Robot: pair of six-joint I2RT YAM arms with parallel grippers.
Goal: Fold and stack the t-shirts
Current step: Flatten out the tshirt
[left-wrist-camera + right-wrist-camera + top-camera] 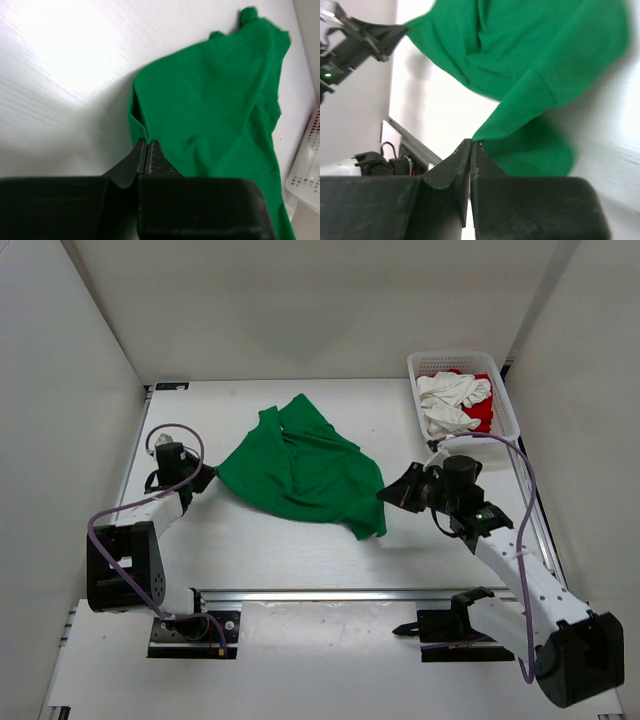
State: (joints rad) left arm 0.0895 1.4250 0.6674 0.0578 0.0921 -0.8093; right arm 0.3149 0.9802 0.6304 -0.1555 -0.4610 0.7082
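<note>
Nearest the arm bases, an aluminium rail (330, 595) runs across the front edge of the white table (300, 550). Beyond it, left gripper (147, 142): jaws clenched, their tips pinching a small fold at the near left edge of the green t-shirt (300, 470), low over the tabletop. Right gripper (471, 144): jaws pressed together on a corner of the same garment at its near right side, where the cloth hangs in a loose flap beside the fingers. The green t-shirt lies crumpled and unfolded at the middle of the table, spread between the two grippers, with creases running through its centre and one end reaching toward the far wall. Farthest, at the far right corner of the table, a white mesh basket (507, 405) stands well apart from the green garment; it holds a bunched white t-shirt (450, 400) lying on top of, and to the left of, a red t-shirt (483, 418), which is only partly visible.
</note>
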